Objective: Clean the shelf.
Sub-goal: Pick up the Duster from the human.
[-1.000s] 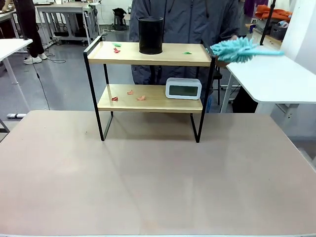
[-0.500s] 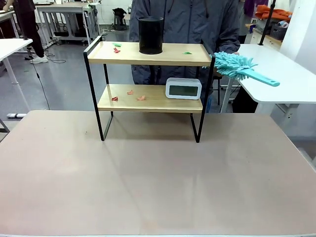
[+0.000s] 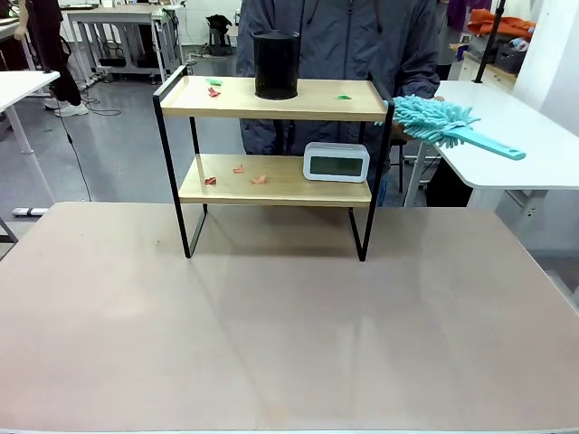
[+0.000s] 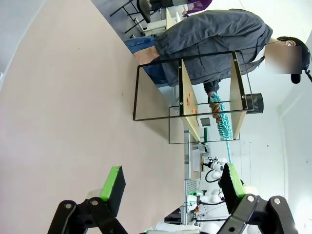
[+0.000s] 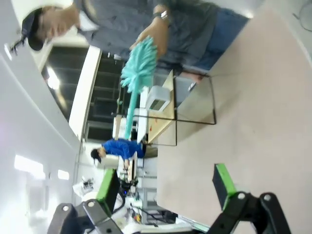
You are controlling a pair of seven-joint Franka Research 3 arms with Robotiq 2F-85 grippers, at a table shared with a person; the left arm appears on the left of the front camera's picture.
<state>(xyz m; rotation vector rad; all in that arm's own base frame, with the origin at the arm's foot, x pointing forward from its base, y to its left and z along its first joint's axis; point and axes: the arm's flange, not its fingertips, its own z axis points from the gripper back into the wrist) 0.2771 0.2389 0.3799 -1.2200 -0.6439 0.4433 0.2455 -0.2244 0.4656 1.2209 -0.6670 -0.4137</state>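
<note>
One shelf (image 3: 271,110), clock (image 3: 336,162), duster (image 3: 432,118), cup (image 3: 275,64); six scraps (image 3: 239,168).

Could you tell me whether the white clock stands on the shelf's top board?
No, the white clock stands on the lower board of the shelf.

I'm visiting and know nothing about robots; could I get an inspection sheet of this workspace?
Surface: beige table, shelf at its far side.
Job's things: two-board shelf; teal duster in the person's hand by its top right end.
Clutter: black cup, red and green scraps on top; white clock, red scraps below.
Grippers: left gripper and right gripper, jaws open, holding nothing.
Cables: thin black cable on floor, left.
Surroundings: white table at right; person behind shelf.
</note>
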